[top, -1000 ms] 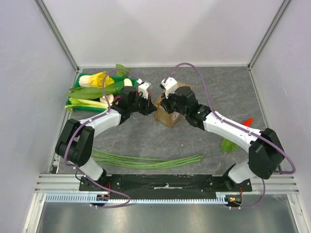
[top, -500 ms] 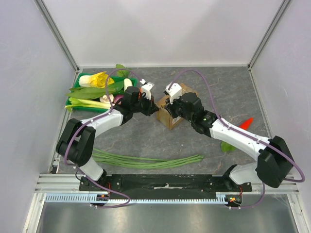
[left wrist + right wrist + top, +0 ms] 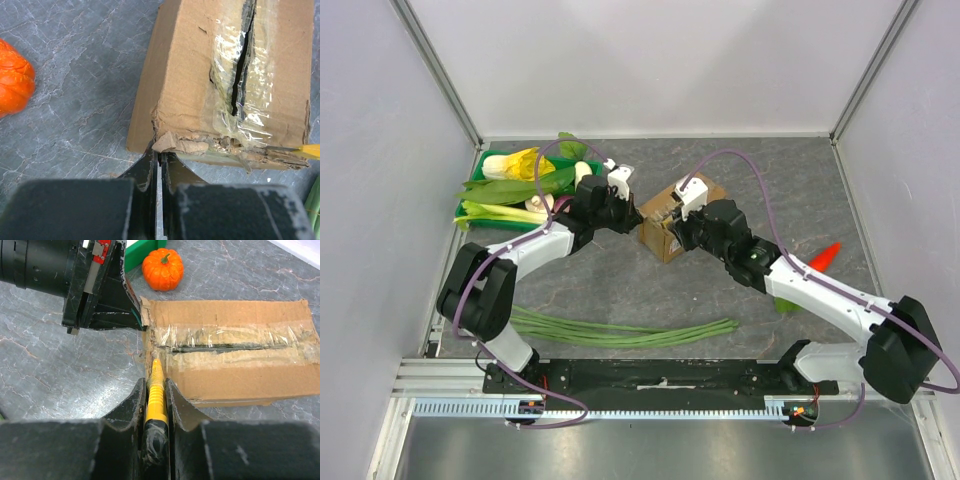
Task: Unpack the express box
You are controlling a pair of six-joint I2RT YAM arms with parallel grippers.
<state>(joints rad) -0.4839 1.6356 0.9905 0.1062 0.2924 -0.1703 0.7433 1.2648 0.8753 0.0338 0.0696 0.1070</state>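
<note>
Right arm has swung lower-right. Right jaws clamp the yellow cutter; left jaws, shut, pinch the express box's torn edge — holding it steady for the cut.

top view: fixed overhead at the near edge, looking down on the whole desk | left wrist: close, over its jaws, facing one end of the box | right wrist: close, facing its long side | shared: box's taped top

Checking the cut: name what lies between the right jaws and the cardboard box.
A slim yellow plastic cutter, clamped in the right gripper, its tip at the end of the brown cardboard box; right wrist view.
</note>
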